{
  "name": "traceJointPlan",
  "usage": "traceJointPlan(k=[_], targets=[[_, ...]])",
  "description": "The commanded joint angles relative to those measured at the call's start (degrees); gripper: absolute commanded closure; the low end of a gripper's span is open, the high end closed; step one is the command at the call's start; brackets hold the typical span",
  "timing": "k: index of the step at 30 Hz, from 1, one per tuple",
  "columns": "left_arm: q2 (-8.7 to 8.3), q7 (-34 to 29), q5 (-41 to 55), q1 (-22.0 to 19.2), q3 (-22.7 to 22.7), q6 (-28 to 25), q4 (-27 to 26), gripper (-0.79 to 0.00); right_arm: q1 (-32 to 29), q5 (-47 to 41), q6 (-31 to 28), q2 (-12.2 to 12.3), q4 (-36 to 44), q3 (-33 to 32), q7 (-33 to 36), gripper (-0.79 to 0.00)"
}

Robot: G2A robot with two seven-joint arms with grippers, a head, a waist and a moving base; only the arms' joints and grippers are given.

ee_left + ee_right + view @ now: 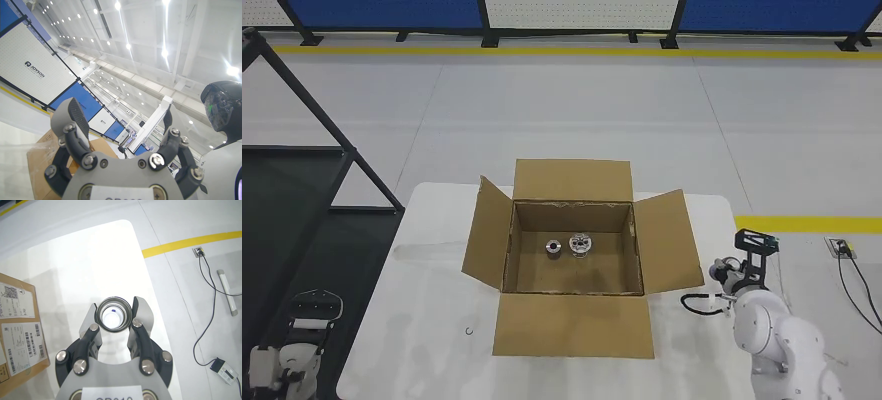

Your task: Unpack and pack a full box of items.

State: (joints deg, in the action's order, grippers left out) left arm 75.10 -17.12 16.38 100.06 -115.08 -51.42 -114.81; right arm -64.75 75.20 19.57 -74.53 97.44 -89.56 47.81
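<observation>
The cardboard box (572,325) stood open in the middle of the white bench (422,300), with all four flaps folded outward. Deep on its brown floor, toward the far wall, lay two small metal parts side by side: a dark-bored round piece (553,246) and a brighter, toothed-looking one (582,243).

The right pincer (114,308) was clenched on a metal ring (114,300), a short polished sleeve with a thick rim and an open bore. It hung above the bench's right side, near the rounded corner. Whether the ring touched the surface could not be told. The box's right flap, pasted with white barcode labels (17,302), lay spread between the ring and the box's interior.

The left pincer (122,108) was released, its jaws wide apart with nothing between them and aimed up at the ceiling lights. Its pads (78,113) were black and finely stippled, set on smooth grey fingers.

A tiny thin loop (470,331) lay on the bench near the front flap's left corner. Beyond the right edge, a black cable (206,275) ran across the grey floor past a yellow line (189,240).
</observation>
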Motion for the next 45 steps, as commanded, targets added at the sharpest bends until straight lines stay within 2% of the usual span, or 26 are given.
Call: traceJointPlan(k=[1,18,20,22,24,26,28,29,33,35,38,41,45], targets=[[0.00,0.00,0.00,0.00,0.00,0.00,0.00,-0.785,0.85,0.55,-0.51,0.04,-1.55,0.28,1.11,0.000],[0.00,0.00,0.00,0.00,0.00,0.00,0.00,-0.785,3.63,-0.56,-3.12,0.15,-7.45,0.51,2.82,0.000],[0.00,0.00,0.00,0.00,0.00,0.00,0.00,-0.785,3.77,-0.44,-3.27,0.18,-7.60,0.55,3.08,-0.132],[0.00,0.00,0.00,0.00,0.00,0.00,0.00,-0.785,3.88,-0.49,-3.18,0.18,-7.73,0.57,3.30,-0.342],[0.00,0.00,0.00,0.00,0.00,0.00,0.00,-0.785,3.98,-0.50,-3.14,0.20,-7.79,0.55,3.37,-0.400],[0.00,0.00,0.00,0.00,0.00,0.00,0.00,-0.785,4.09,-0.66,-3.11,0.20,-7.80,0.53,3.37,-0.588],[0.00,0.00,0.00,0.00,0.00,0.00,0.00,-0.785,4.18,-0.62,-3.06,0.21,-7.78,0.51,3.34,-0.634],[0.00,0.00,0.00,0.00,0.00,0.00,0.00,-0.785,4.22,-0.71,-2.99,0.21,-7.68,0.47,3.26,-0.693],[0.00,0.00,0.00,0.00,0.00,0.00,0.00,-0.785,3.73,-1.74,-1.75,0.21,-5.72,-0.52,2.02,-0.699],[0.00,0.00,0.00,0.00,0.00,0.00,0.00,-0.785,2.82,-3.84,-0.03,0.12,-2.69,-1.89,0.15,-0.730],[0.00,0.00,0.00,0.00,0.00,0.00,0.00,-0.785,0.10,-7.93,2.29,-0.08,4.33,-4.27,-4.10,-0.785],[0.00,0.00,0.00,0.00,0.00,0.00,0.00,-0.785,-3.41,-10.78,4.38,-0.36,12.39,-5.50,-8.37,-0.785],[0.00,0.00,0.00,0.00,0.00,0.00,0.00,-0.785,-7.36,-13.30,4.39,-0.67,22.42,-5.11,-12.21,-0.785]])
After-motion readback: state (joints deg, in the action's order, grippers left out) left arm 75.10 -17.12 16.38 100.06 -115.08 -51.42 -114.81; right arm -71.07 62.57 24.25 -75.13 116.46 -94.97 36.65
